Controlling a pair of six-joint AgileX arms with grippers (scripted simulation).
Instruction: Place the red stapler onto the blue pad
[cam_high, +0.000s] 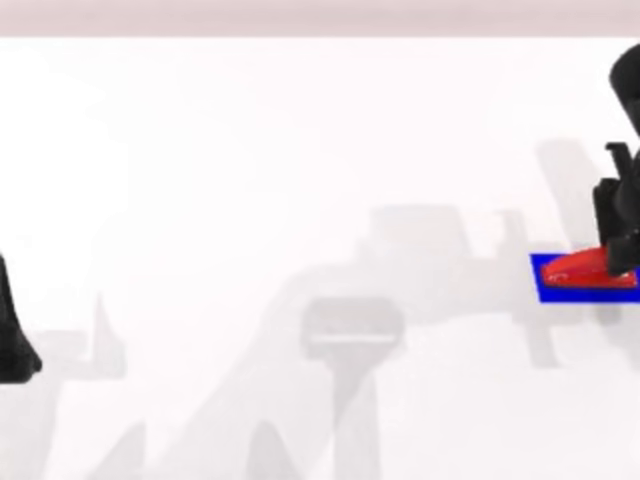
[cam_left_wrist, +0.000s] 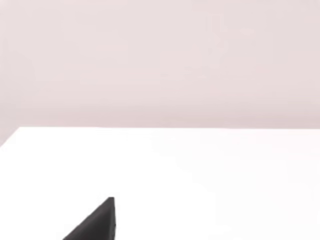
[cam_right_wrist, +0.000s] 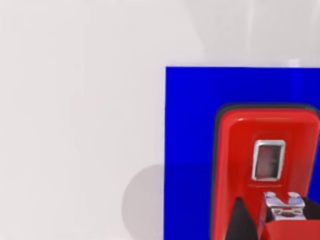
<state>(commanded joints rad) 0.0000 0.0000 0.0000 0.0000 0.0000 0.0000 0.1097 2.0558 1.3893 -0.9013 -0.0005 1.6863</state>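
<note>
The red stapler (cam_high: 585, 268) lies lengthwise on the blue pad (cam_high: 545, 290) at the table's far right. My right gripper (cam_high: 618, 258) comes down over the stapler's right end and is shut on it. In the right wrist view the stapler's flat red base (cam_right_wrist: 267, 135) with its small metal window rests over the blue pad (cam_right_wrist: 190, 150). One dark fingertip (cam_right_wrist: 242, 222) presses against the side of the raised top arm; the other finger shows at the right edge, on the arm's other side. My left gripper (cam_high: 15, 345) stays parked at the left edge.
The white table (cam_high: 300, 180) stretches between the arms with only shadows on it. The pad reaches almost to the top view's right edge. A dark part of the left gripper (cam_left_wrist: 97, 225) shows over bare table in the left wrist view.
</note>
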